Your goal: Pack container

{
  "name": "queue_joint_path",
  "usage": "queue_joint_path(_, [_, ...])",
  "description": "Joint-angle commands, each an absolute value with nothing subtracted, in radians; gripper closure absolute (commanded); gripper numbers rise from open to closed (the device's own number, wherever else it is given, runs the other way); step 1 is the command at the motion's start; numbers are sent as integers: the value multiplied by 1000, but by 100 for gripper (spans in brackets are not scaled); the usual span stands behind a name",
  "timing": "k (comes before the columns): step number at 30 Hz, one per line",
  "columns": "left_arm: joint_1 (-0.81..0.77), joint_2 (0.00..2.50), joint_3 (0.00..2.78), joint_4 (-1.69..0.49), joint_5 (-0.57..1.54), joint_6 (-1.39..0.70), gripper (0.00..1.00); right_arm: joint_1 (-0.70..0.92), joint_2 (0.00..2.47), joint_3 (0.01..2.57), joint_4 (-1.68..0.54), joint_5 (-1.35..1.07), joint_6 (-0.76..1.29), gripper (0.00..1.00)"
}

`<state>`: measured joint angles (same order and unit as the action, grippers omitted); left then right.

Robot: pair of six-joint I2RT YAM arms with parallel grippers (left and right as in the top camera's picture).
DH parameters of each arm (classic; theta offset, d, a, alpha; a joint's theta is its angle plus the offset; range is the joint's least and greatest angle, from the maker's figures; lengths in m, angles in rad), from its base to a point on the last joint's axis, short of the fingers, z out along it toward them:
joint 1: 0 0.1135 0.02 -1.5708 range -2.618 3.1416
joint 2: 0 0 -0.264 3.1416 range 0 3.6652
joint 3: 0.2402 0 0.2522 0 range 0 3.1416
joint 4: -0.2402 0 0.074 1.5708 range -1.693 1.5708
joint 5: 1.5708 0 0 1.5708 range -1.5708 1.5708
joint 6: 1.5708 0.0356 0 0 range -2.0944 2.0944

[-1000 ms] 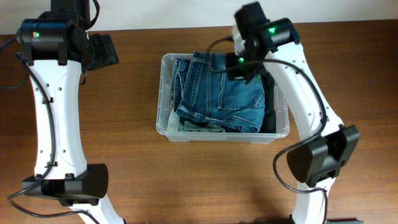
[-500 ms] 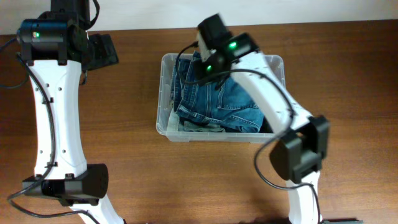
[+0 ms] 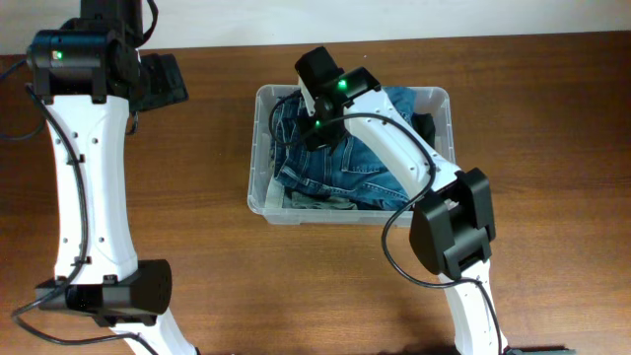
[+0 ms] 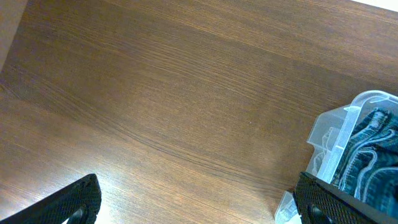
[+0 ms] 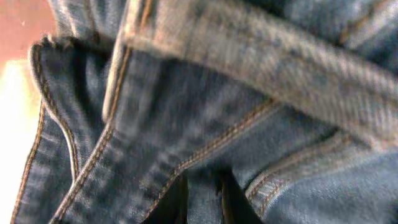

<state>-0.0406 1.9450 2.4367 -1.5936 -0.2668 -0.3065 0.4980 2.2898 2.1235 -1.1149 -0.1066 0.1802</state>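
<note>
One wood-grain table [image 3: 246, 286], pale wall [image 3: 256, 18] behind, bears the container [image 3: 296, 215].

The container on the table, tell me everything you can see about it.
The container is a clear plastic rectangular bin with rounded corners and a thick rim, standing upright and lidless on the wooden table. Folded blue jeans fill most of it, over a pale garment at the near side and a dark garment at the right.
</note>
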Motion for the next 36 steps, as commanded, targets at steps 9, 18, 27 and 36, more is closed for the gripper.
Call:
queue_joint_path(9, [-41, 1942, 2437, -1595, -277, -305, 1, 484, 1764, 2292, -1371, -41, 147, 86])
queue_joint_path(18, [-41, 1942, 2437, -1595, -277, -305, 1, 484, 1261, 2292, -1534, -40, 147, 85])
queue_joint_path(27, [-41, 1942, 2437, -1595, -277, -305, 0, 484, 847, 2292, -1652, -41, 150, 73])
queue_joint_path(36, [-41, 1942, 2437, -1595, -277, -305, 1, 484, 488, 2292, -1693, -41, 159, 1])
